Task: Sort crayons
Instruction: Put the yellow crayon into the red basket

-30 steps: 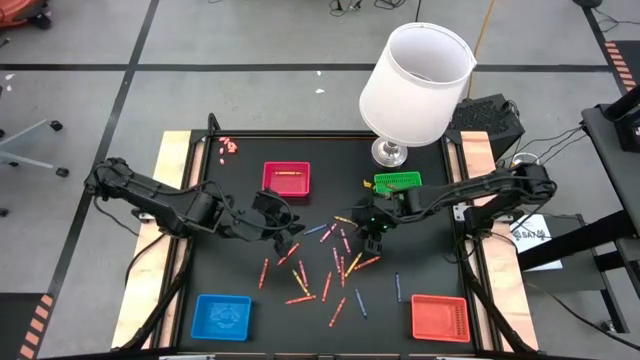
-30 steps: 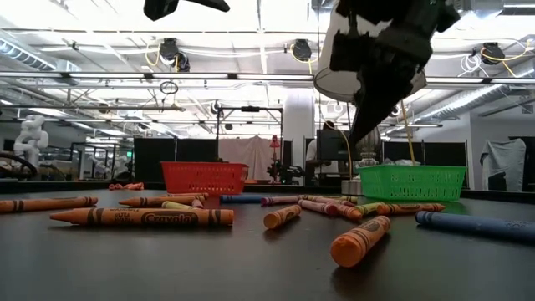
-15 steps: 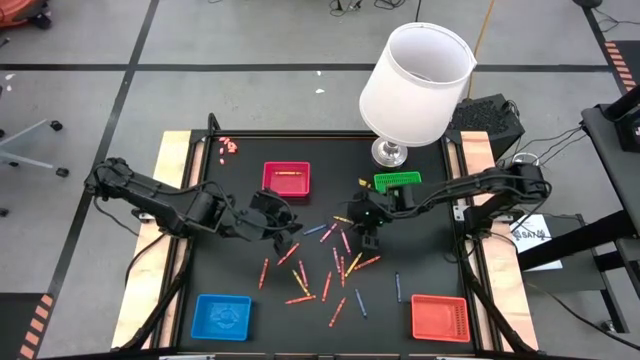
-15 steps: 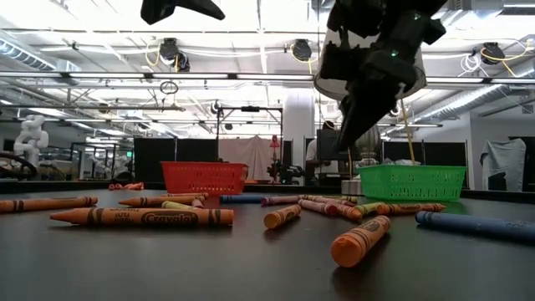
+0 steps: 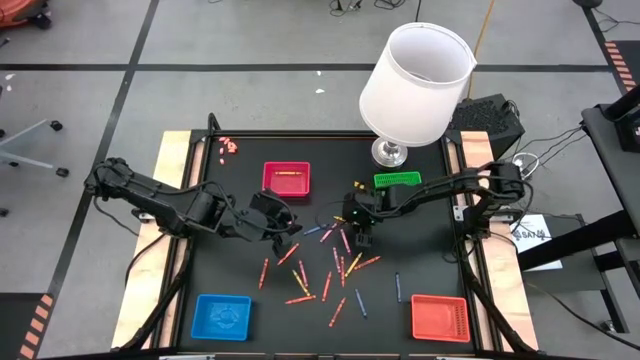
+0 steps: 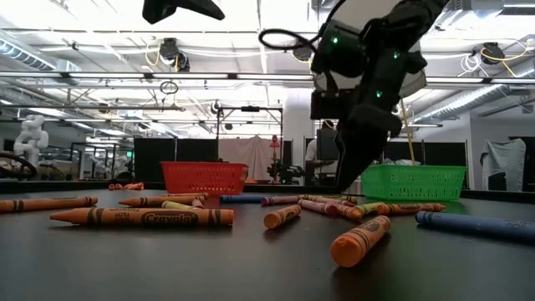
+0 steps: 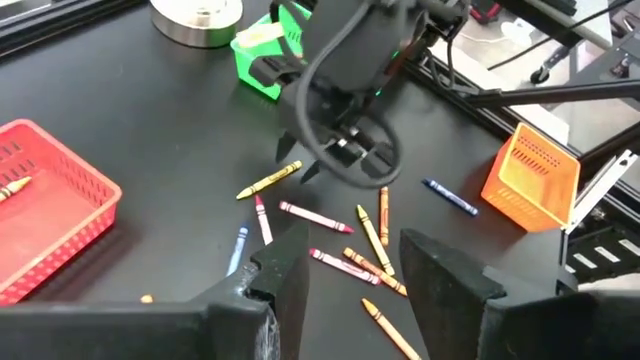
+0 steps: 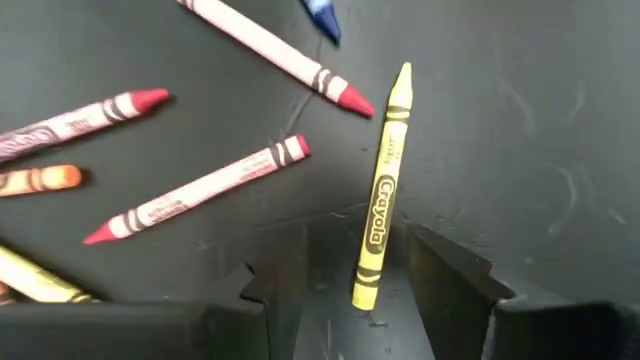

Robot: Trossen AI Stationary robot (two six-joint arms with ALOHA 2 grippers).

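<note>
From above, the crayons (image 5: 325, 270) lie scattered over the middle of the black bench (image 5: 240, 270), with a red tray (image 5: 286, 178), a green tray (image 5: 397, 181), a blue tray (image 5: 221, 315) and an orange-red tray (image 5: 439, 317) around them. The right end effector (image 5: 358, 224) hangs over the far edge of the scatter; the left end effector (image 5: 287, 233) waits just left of the pile. From bench height, the right end effector (image 6: 351, 171) points steeply down, close to the surface, with crayons around it and the green tray behind. The left wrist view shows the left fingers (image 7: 290, 270) parted and empty. The right wrist view gives the key relation: a yellow crayon (image 8: 382, 190) lies flat with one end already between the parted, empty fingers (image 8: 290, 270), its long axis running straight out ahead along the gap, so closing would pinch across its width. Pink-wrapped red crayons (image 8: 200, 190) lie near but apart, leaving room; the right arm is clearly the nearer.
</note>
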